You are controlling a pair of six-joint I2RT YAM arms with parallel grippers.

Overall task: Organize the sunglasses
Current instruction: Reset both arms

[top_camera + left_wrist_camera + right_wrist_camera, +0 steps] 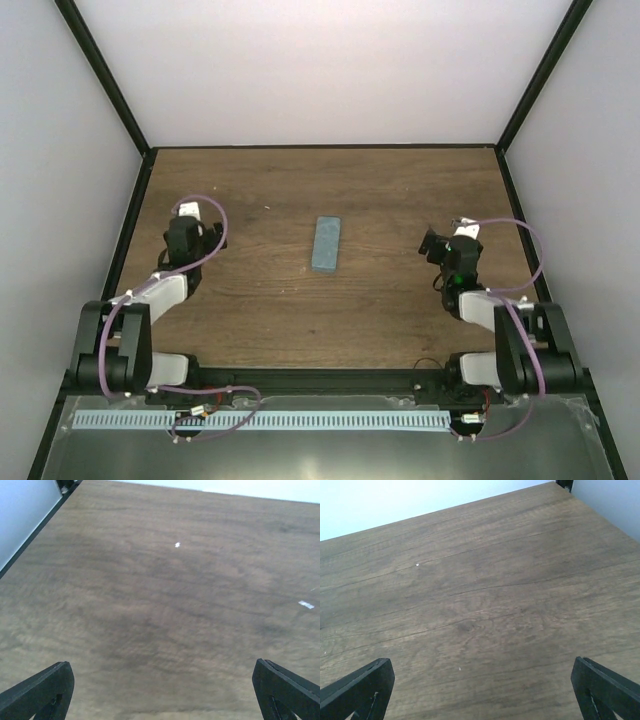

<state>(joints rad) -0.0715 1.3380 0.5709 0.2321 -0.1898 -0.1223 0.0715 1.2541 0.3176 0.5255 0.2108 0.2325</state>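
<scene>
Overhead and wrist views of the workspace. The sunglasses appear in none of the three views. The only object on the tabletop (400,200) is a grey-blue oblong case (325,245) lying flat at about the centre, its long axis running from near edge to far edge, with no interior showing, so it is judged shut and may hold the pair, though this cannot be confirmed. Sunglasses are, as a class, light, thin and easily bent or scratched. A sensible hold is across the bridge or the frame rim, never the lenses, with gentle pressure. The case looks rigid and smooth-skinned, best pinched across its narrow width. The left claw (162,685) hangs open over bare wood toward the left edge, and the right claw (482,682) hangs open toward the right edge; each has its fingers spread wide and grips nothing, well apart from the case. The surface is dark wood-grain laminate, flat and matte, marked by a few pale specks. Plain white walls on a black frame enclose the far, left and right edges.
</scene>
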